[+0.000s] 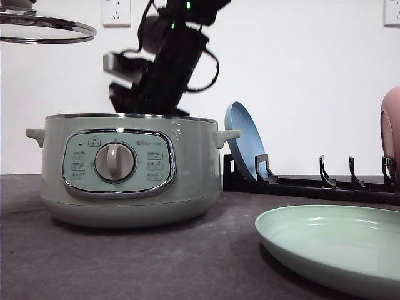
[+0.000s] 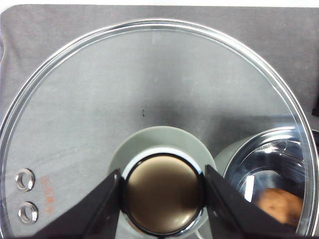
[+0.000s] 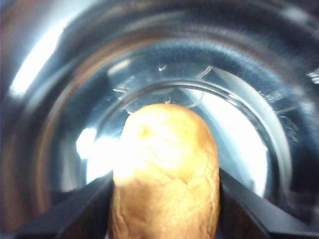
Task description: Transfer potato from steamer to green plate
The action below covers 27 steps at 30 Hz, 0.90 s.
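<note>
The sage-green steamer (image 1: 125, 169) stands open on the grey table, left of centre. My right arm (image 1: 165, 69) reaches down into it from above. Inside the shiny steel pot (image 3: 239, 59), my right gripper (image 3: 165, 181) is shut on the orange-brown potato (image 3: 164, 164), a finger pressing each side. My left gripper (image 2: 162, 172) is shut on the lid's knob (image 2: 163, 199) and holds the glass lid (image 1: 44, 28) high at the far left. Through the glass the potato (image 2: 281, 206) shows in the pot (image 2: 259, 149). The pale green plate (image 1: 337, 247) lies at the front right.
A black dish rack (image 1: 312, 184) runs along the wall behind the green plate. A blue plate (image 1: 244, 140) stands in it next to the steamer's right handle, and a pink plate (image 1: 390, 131) at the far right. Bare grey tabletop (image 1: 156, 262) lies in front of the steamer.
</note>
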Available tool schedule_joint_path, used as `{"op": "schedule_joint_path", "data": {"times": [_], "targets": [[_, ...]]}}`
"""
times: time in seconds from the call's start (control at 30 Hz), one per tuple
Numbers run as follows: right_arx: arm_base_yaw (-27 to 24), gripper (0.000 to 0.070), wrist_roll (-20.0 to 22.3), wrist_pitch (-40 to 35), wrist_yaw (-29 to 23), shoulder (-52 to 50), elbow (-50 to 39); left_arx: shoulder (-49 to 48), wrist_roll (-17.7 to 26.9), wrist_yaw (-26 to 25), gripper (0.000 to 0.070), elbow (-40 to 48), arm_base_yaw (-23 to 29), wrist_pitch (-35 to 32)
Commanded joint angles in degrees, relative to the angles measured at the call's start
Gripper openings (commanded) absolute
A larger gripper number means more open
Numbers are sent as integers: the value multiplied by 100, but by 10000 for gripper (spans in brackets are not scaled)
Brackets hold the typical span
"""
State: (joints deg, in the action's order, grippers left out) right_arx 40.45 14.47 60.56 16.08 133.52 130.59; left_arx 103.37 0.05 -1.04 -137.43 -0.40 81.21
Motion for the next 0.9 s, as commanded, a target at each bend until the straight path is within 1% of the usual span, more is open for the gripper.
{"op": "schedule_joint_path", "data": {"times": [0.0, 0.1, 0.27, 0.33, 0.53, 0.63, 0.7, 0.87], "targets": [[40, 315, -116, 283, -2, -150, 418, 28, -33, 0, 4, -238, 2, 145], [33, 315, -213, 800, -1, -339, 696, 28, -33, -1, 4, -235, 2, 146], [18, 315, -246, 1294, -9, -915, 751, 28, -33, 0, 4, -234, 2, 146], [4, 315, -246, 1459, -121, -1186, 749, 28, -33, 0, 4, -234, 2, 146], [-35, 315, -240, 1917, -677, -2009, 630, 28, -33, 0, 4, -234, 2, 146], [-133, 315, -246, 2028, -930, -2576, 248, 28, -33, 0, 4, -234, 2, 146], [-241, 315, -252, 2031, -997, -3012, -171, 28, -33, 0, 4, -234, 2, 146], [-573, 315, -410, 2032, -1015, -4188, -1528, 28, -33, 0, 4, -234, 2, 146]]}}
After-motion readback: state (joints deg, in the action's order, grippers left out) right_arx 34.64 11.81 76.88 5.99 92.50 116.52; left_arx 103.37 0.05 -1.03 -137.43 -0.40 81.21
